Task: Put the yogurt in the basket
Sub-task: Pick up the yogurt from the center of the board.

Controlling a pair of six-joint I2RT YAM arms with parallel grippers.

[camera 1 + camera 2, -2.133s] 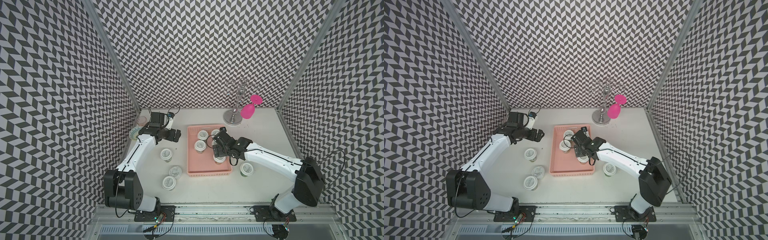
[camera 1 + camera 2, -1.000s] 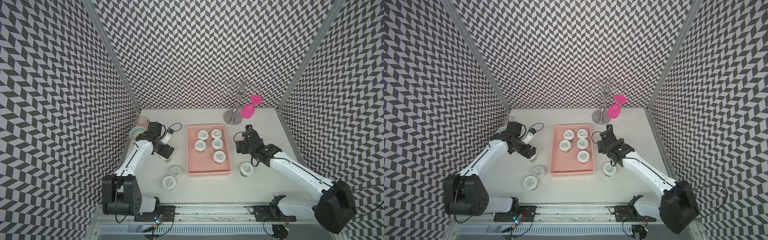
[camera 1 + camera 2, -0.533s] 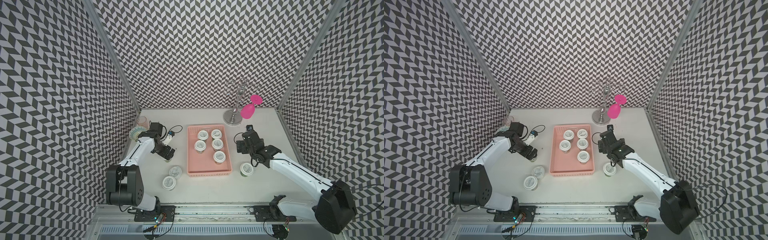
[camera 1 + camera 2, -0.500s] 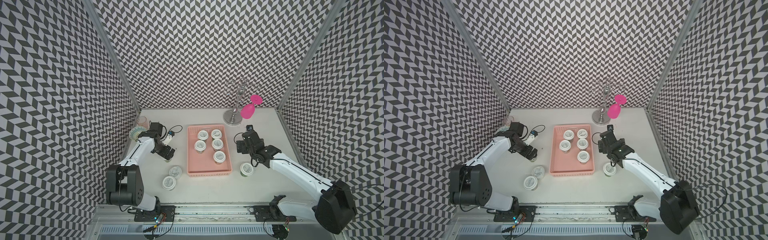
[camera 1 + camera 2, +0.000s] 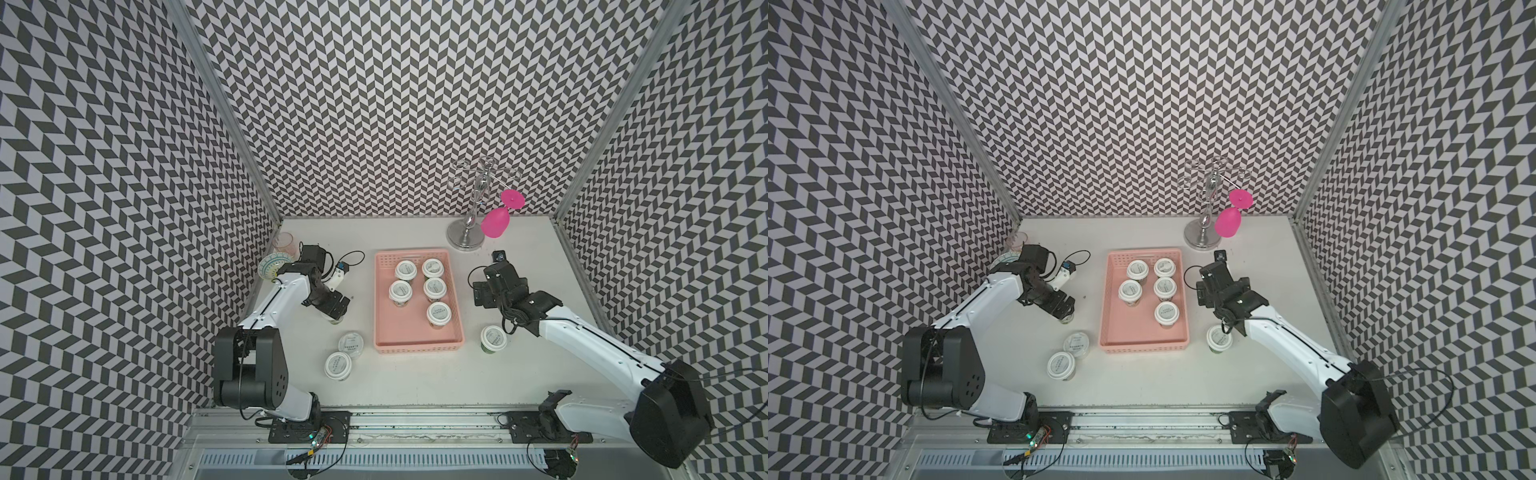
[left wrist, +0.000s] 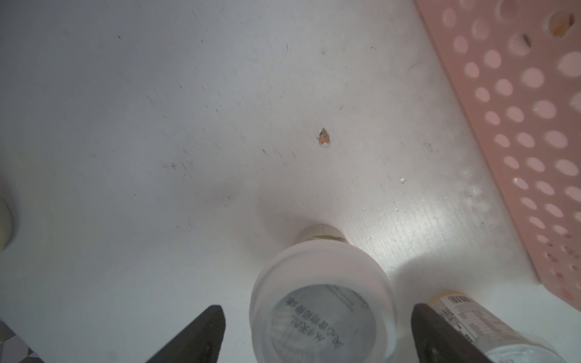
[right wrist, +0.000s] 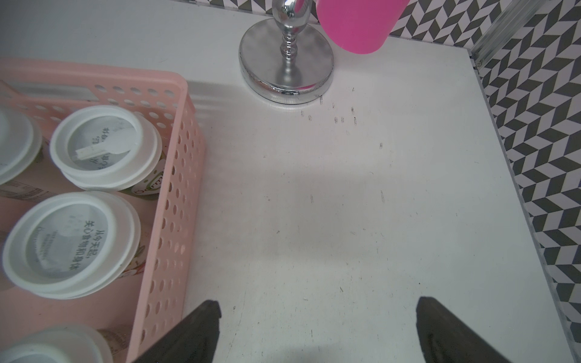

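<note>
The pale-pink basket lies mid-table in both top views and holds several white-lidded yogurt cups, such as one near its front. Left of the basket my left gripper hangs over another yogurt cup. In the left wrist view that cup stands between the open fingers with a gap on each side. Two more cups stand front left, and one sits right of the basket. My right gripper is open over bare table beside the basket's right wall.
A chrome stand with a hanging pink glass is at the back right. A patterned bowl and a clear glass sit at the back left by the wall. The nearest front-left cup stands close to the left gripper's finger.
The right gripper has left the basket, leaving a cup there, and now holds beside it. The left gripper came forward and down around the cup left of the basket.
</note>
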